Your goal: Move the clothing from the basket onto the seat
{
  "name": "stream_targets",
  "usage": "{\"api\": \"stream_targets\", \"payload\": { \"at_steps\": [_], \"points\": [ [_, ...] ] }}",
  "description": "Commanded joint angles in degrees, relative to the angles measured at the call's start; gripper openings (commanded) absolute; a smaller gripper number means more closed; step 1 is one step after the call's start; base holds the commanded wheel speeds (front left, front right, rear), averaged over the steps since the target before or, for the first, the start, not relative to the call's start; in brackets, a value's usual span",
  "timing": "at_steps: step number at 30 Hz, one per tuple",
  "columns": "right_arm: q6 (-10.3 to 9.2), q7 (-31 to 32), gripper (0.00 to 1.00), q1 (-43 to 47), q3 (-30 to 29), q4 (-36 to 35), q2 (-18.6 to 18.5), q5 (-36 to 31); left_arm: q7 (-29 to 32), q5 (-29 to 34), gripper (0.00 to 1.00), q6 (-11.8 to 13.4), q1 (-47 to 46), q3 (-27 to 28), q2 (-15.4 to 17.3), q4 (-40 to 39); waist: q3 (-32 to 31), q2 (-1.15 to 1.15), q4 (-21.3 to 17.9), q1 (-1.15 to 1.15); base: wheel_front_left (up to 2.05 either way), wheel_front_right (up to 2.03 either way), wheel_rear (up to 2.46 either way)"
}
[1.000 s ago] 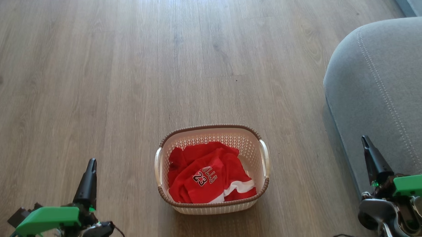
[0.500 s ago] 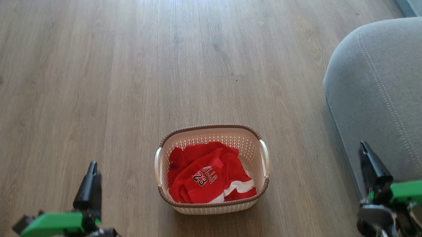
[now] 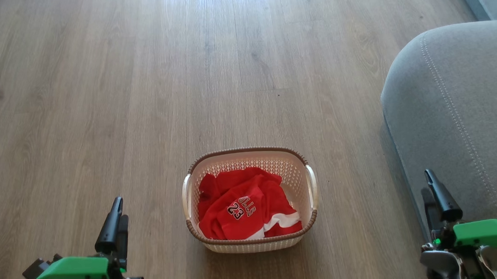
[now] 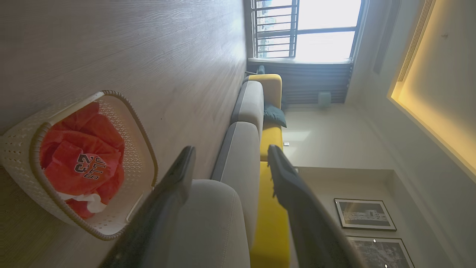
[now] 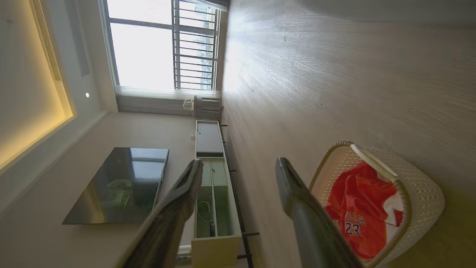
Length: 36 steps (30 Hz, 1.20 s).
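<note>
Plainly, the clothing (image 3: pixel 246 210) lies bunched in the basket (image 3: pixel 249 150) on the floor (image 3: pixel 144 98). Left of the basket, the left gripper (image 3: pixel 120 208) hangs wide open and empty. Right of the basket, by the seat (image 3: pixel 455 103), the right gripper (image 3: pixel 427 181) is likewise spread and empty.

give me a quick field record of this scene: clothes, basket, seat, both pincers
clothing: red garments, one printed 23, crumpled inside the basket
basket: cream, perforated, brown rim, standing on the wood floor
seat: grey cushion to the robot's right, no clothing on the part seen
left pincer: open, holding nothing, apart from the basket
right pincer: open, holding nothing, beside the seat's edge
task status: no garment moved yet
</note>
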Motion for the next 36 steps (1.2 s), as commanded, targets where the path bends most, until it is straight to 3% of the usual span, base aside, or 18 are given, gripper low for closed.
{"api": "stream_targets", "payload": {
  "at_steps": [1,16,36],
  "points": [
    [0.01,-0.64,1.00,-1.72,-0.09,-2.49,-0.59,-2.27,-0.72,1.43,1.00,0.07,-2.46,0.18,0.42,-1.44,-0.02,0.00,0.02,0.00,0.00,0.00,0.00],
    [0.01,-3.18,1.00,-1.35,0.63,-5.46,-0.41,-19.88,-3.24,14.36,1.00,0.98,-2.46,0.03,0.37,-2.23,0.00,0.00,0.14,0.00,0.00,0.00,0.00],
    [0.01,-6.40,1.00,-1.05,2.21,-7.30,-0.50,-37.42,-6.43,29.53,1.00,2.64,-2.64,-1.65,0.44,-3.35,-0.13,0.00,0.32,0.00,0.00,0.00,0.00]
  ]
}}
